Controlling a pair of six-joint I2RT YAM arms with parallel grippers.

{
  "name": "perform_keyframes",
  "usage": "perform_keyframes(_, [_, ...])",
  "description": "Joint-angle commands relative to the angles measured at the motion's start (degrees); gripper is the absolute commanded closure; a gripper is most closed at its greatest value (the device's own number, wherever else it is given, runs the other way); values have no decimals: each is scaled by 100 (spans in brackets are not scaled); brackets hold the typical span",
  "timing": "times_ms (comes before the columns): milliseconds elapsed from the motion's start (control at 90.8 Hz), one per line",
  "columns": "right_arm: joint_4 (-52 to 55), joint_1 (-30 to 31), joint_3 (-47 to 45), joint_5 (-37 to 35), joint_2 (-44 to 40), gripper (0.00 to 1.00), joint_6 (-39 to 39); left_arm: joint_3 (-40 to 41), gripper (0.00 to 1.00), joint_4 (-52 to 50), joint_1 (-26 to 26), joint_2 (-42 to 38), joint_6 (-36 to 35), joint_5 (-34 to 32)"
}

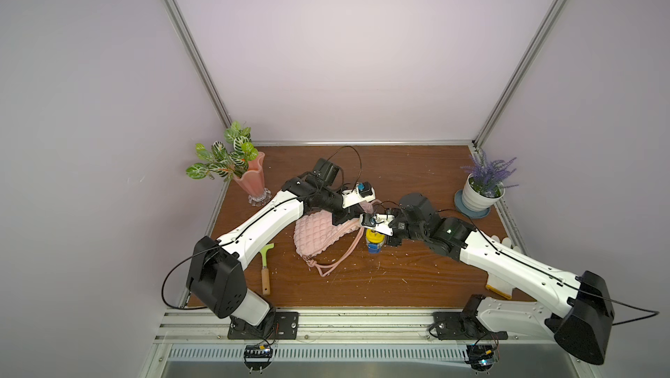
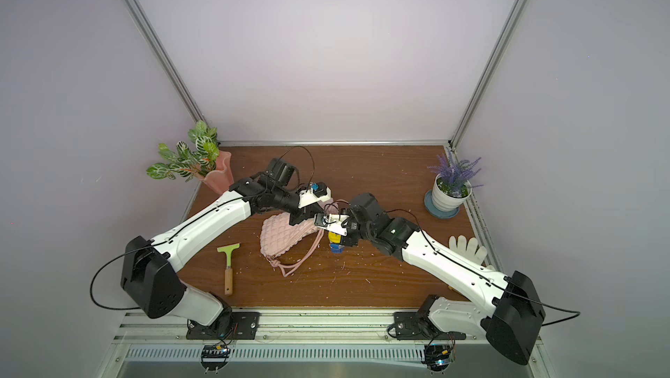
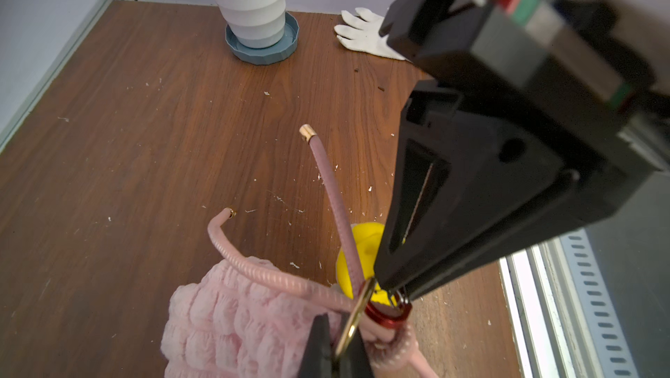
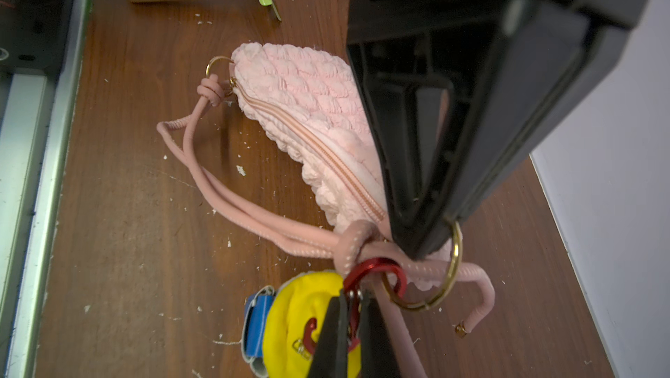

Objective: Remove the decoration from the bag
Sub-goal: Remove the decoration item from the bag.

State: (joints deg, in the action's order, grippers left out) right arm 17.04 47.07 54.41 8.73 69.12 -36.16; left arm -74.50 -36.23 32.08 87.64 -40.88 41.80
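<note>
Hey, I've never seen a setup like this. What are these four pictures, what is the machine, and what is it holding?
The machine is two white robot arms mounted at the edge of a table, each ending in a two-finger gripper. Two pictures look down from overhead and are nearly alike. The other two come from a camera on each wrist.

On the table are a pink quilted bag, a yellow-capped charm, a green scraper, a white glove, a pink vase of leaves and a potted plant.

The left gripper is shut on the bag's gold ring. The right gripper is shut on the charm's red clip, which looks hooked to that ring.
</note>
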Motion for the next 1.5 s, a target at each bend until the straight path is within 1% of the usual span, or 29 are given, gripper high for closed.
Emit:
perform_keyframes(0, [-285, 318, 385, 429, -39, 95, -309, -255, 100, 109, 79, 192, 197, -169])
perform_keyframes(242, [-314, 586, 408, 82, -62, 96, -378, -346, 100, 37, 144, 298, 469, -204])
perform_keyframes(374, [-306, 610, 464, 9, -35, 96, -357, -338, 100, -4, 218, 316, 514, -281])
perform_keyframes(495, [-304, 619, 536, -22, 51, 96, -311, -390, 100, -33, 262, 356, 705, -297])
perform_keyframes(605, [-272, 613, 611, -217, 134, 96, -262, -422, 100, -145, 324, 398, 756, -357])
perform_keyframes(693, [-193, 642, 687, -244, 203, 96, -305, -451, 100, -218, 360, 441, 806, -392])
perform_keyframes(815, [-15, 634, 787, -191, 280, 96, -288, -511, 100, -380, 415, 467, 660, -412])
perform_keyframes(914, [61, 641, 787, -280, 215, 97, -340, -462, 100, -536, 449, 476, 501, -593])
perform_keyframes(1090, [117, 639, 846, -78, 211, 98, -345, -549, 100, -670, 612, 576, 423, -817])
perform_keyframes(1233, [172, 549, 958, 3, 335, 99, -115, -583, 100, -673, 670, 589, 488, -648])
perform_keyframes(1321, [84, 553, 876, 87, 335, 100, -82, -555, 100, -796, 762, 651, 444, -763])
perform_keyframes(1409, [313, 595, 983, -44, 469, 100, -248, -629, 100, -903, 808, 752, 526, -710])
perform_keyframes(1486, [252, 602, 945, -196, 450, 100, -296, -672, 100, -909, 841, 764, 537, -658])
